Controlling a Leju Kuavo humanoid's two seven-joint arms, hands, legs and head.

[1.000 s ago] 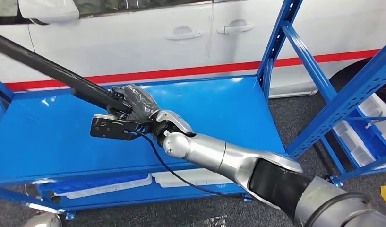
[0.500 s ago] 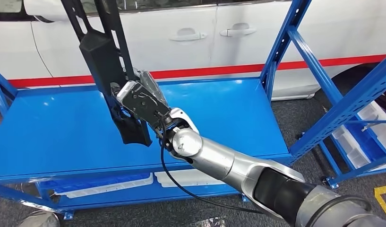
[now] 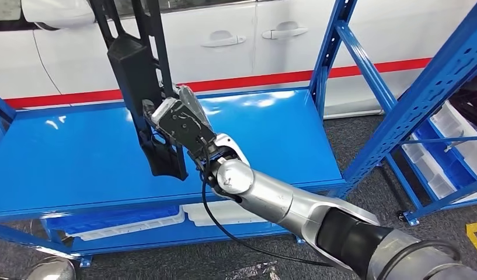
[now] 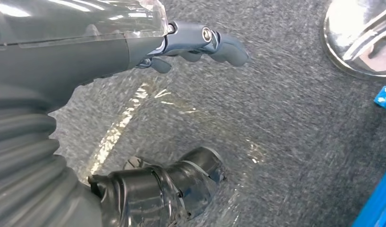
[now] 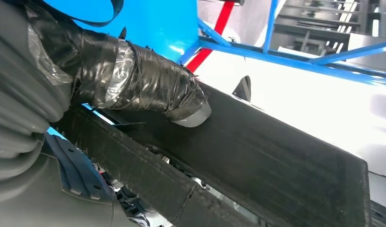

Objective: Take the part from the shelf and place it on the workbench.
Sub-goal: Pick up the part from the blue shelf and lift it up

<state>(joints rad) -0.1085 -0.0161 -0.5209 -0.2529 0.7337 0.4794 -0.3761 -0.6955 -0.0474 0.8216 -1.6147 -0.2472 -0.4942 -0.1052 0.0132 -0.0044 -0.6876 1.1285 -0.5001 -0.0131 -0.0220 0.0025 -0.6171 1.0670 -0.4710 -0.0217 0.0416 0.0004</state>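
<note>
The right robot hand [image 3: 178, 119] grips the long black plastic part [image 3: 143, 87], held upright above the blue metal shelf [image 3: 66, 169]; the left robot hand [image 4: 191, 42] hangs open over grey floor [image 4: 295, 118]

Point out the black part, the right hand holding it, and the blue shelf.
black part [image 3: 133, 67], head view, on its wide upper body.
right hand [image 3: 180, 119], head view, on the back of the hand.
blue shelf [image 3: 66, 163], head view, on its bare deck.

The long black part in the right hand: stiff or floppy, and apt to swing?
Probably stiff: the black part stands near upright with no visible sag. Likely top-heavy, since the right hand grips it low, so it may swing. The taped thumb suggests a fair hold.
</note>
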